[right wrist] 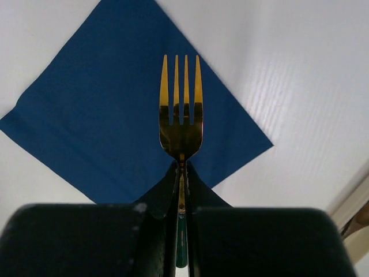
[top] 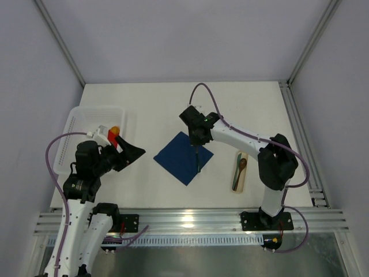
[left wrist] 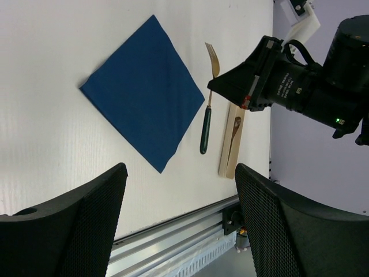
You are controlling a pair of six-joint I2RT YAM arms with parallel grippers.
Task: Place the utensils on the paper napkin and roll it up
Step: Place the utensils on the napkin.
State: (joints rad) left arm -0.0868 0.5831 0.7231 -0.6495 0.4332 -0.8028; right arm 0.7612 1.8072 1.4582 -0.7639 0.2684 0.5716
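Observation:
The navy paper napkin [top: 182, 157] lies flat on the table as a diamond; it also shows in the left wrist view [left wrist: 143, 92] and the right wrist view [right wrist: 104, 109]. My right gripper [top: 196, 143] is shut on the neck of a gold fork with a dark green handle [right wrist: 181, 109], tines out over the napkin's right side. The left wrist view shows the fork [left wrist: 207, 109] hanging from the right gripper [left wrist: 214, 86] at the napkin's right edge. A copper spoon [top: 241, 167] lies on a beige bar to the right. My left gripper [top: 131, 154] is open and empty, left of the napkin.
A white basket [top: 78, 124] stands at the left, with a red block with an orange tip [top: 114, 134] at its right edge. The beige bar [left wrist: 230, 153] lies right of the napkin. An aluminium rail [top: 184, 219] runs along the near table edge.

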